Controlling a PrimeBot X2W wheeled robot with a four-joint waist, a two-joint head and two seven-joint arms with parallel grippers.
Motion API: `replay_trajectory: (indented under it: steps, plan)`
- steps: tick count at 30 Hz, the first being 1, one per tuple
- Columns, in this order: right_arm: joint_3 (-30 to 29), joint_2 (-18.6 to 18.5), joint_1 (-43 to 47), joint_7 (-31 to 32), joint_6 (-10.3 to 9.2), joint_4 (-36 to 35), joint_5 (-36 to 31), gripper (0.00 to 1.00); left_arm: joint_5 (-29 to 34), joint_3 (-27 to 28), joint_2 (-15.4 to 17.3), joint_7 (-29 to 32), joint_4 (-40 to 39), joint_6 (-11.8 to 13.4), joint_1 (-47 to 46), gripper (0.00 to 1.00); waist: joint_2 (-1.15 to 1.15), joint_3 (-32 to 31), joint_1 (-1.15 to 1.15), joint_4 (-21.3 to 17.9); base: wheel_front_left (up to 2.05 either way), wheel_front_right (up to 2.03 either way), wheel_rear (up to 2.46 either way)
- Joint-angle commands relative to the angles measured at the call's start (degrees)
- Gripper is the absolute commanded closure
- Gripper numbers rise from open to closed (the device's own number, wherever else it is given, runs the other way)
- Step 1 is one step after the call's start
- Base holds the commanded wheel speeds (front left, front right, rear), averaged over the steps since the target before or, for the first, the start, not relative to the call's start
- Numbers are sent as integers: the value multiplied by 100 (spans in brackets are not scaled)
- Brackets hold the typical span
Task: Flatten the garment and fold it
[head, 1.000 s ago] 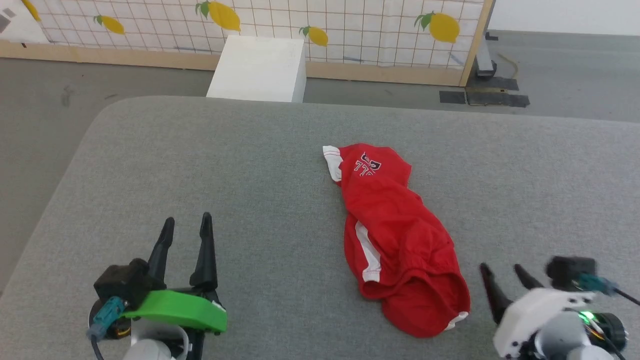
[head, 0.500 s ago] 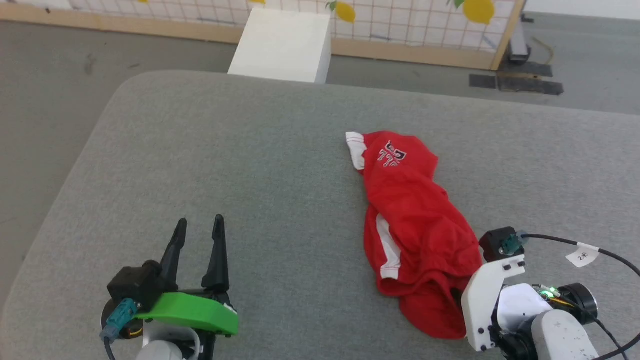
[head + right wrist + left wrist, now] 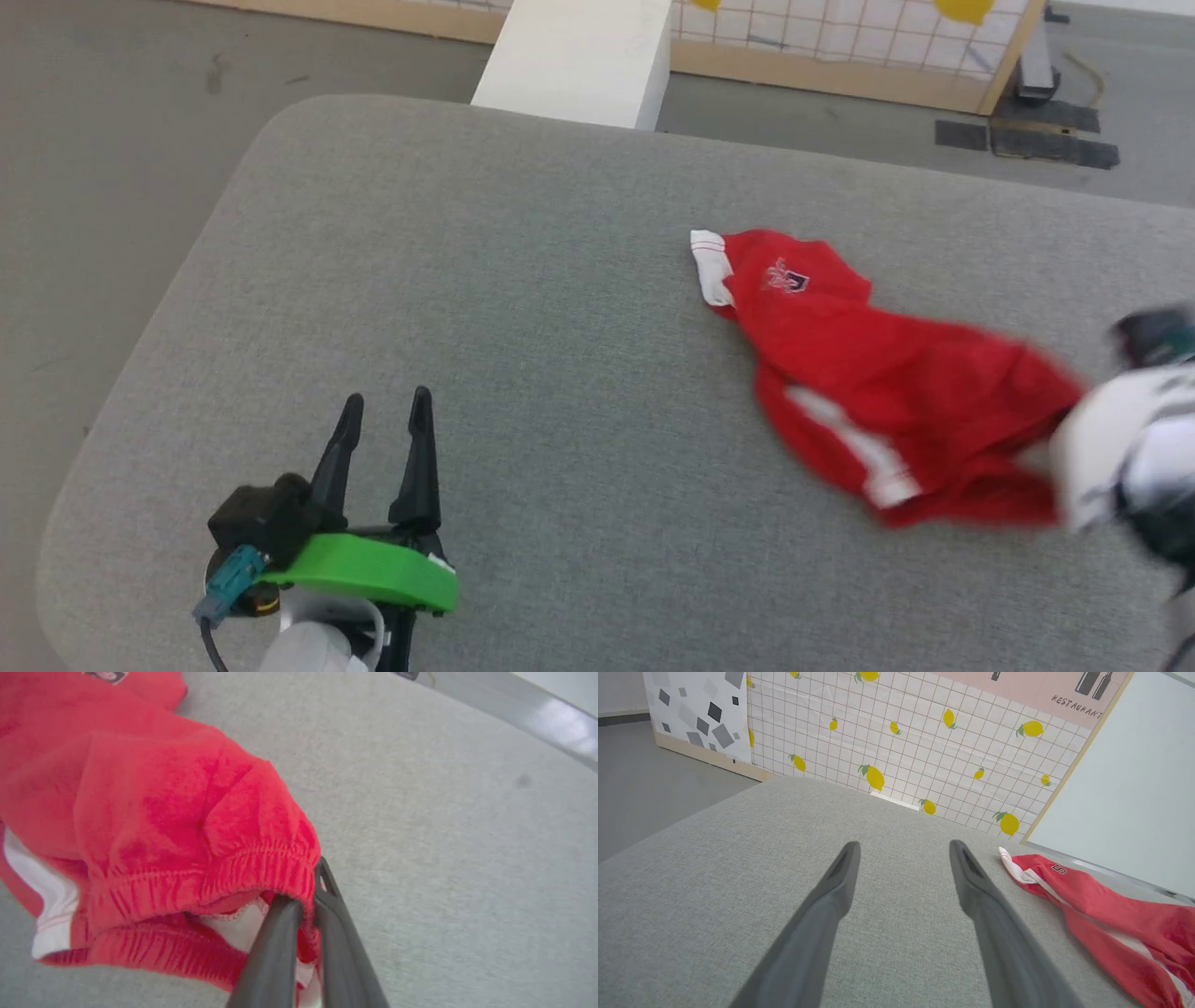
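The garment (image 3: 887, 392), bright red with white bands and a small logo, lies stretched across the grey table (image 3: 523, 308) toward the right. In the right wrist view my right gripper (image 3: 303, 891) is shut on the garment's (image 3: 154, 812) elastic waistband; in the head view its blurred white wrist (image 3: 1130, 448) sits at the garment's right end, fingers hidden. My left gripper (image 3: 383, 411) hovers open at the lower left, well clear of the cloth. The left wrist view shows its fingers (image 3: 831, 896) apart over bare table, the garment (image 3: 1106, 905) off to the right.
A white box (image 3: 579, 56) stands on the floor beyond the table's far edge, before a lemon-patterned panel (image 3: 924, 742). The table's rounded left corner (image 3: 84, 523) is near my left arm. Grey floor (image 3: 93, 140) surrounds the table.
My right gripper has closed on the waistband and pulled it right and up, stretching the crumpled garment out sideways. The head camera has tilted down and shifted. The left gripper has held still.
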Motion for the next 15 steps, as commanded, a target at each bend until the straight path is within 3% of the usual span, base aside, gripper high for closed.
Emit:
replay_trajectory:
  steps: [1,7,8,9,15]
  plan:
    - [-172,-213,-272,-120,-9,9,-77,100,97,-10,-26,-20,4,-50,-158,0,0,106,0,99,0,0,0]
    - [-613,-908,-823,-525,-9,518,-525,100,96,-28,-66,-20,76,-117,-284,0,0,244,0,257,0,0,0]
    - [-599,-919,-824,-495,-9,651,-539,66,93,-24,-70,-20,93,-122,-285,0,0,239,0,270,0,0,0]
    - [-591,-913,-826,-430,-9,784,-515,0,94,-21,-76,-20,114,-129,-283,0,0,230,0,280,0,0,0]
    - [-847,-668,-859,-685,-9,712,-444,0,113,21,-96,-20,192,-146,-240,0,0,90,0,173,0,0,0]
